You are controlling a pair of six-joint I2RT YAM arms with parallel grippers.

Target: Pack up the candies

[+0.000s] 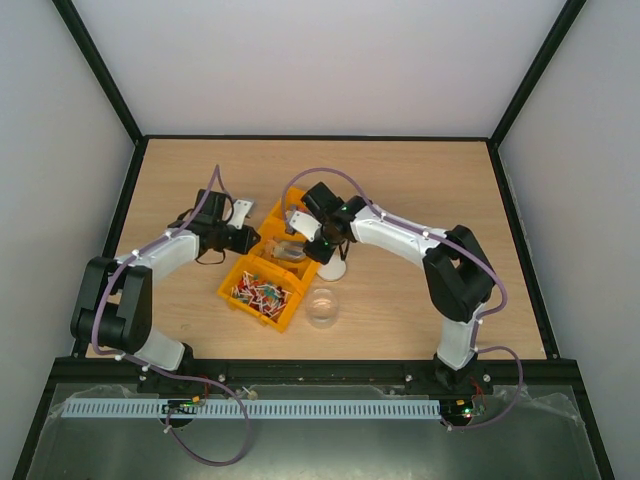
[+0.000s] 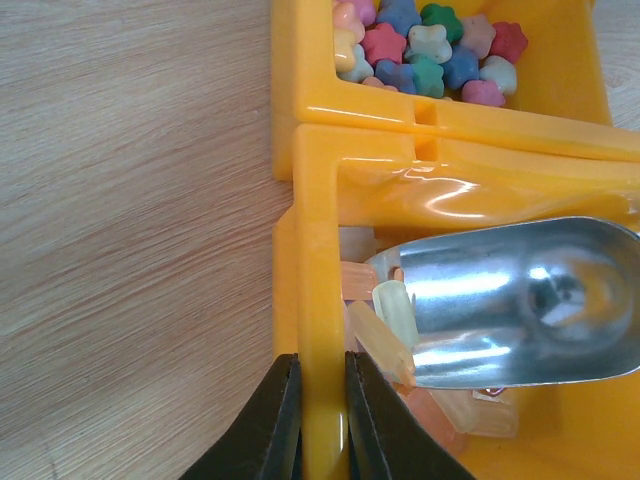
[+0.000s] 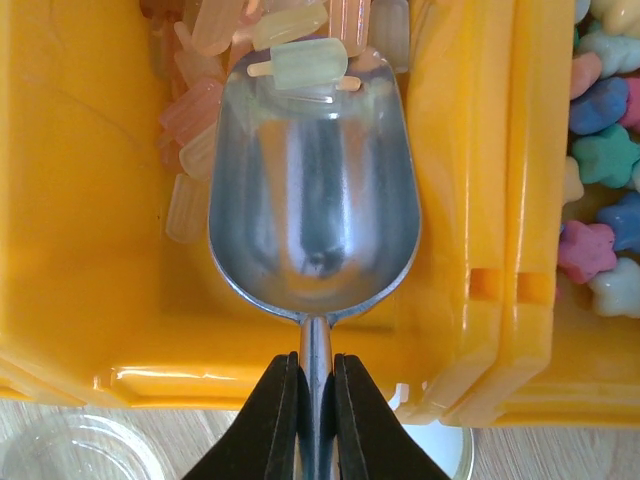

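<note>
The candies [image 2: 430,45], small flower-shaped sweets in pink, green, blue and red, lie in the far yellow bin [image 2: 300,60]; they also show at the right edge of the right wrist view [image 3: 600,150]. My right gripper [image 3: 316,365] is shut on the handle of a metal scoop [image 3: 315,190]. The scoop bowl lies in the middle yellow bin [image 3: 90,250] among pale lolly-shaped sweets [image 3: 190,110], one pale green piece [image 3: 310,62] at its tip. My left gripper [image 2: 320,365] is shut on that bin's side wall [image 2: 318,250]. In the top view the grippers [image 1: 250,240] [image 1: 318,243] flank the bin.
A clear open jar [image 1: 322,307] stands to the right of the front bin, its white lid [image 1: 332,268] lying beside the right gripper. A third yellow bin [image 1: 232,284] at the front left holds thin red-and-white stick pieces. The jar rim [image 3: 80,450] shows under the right wrist.
</note>
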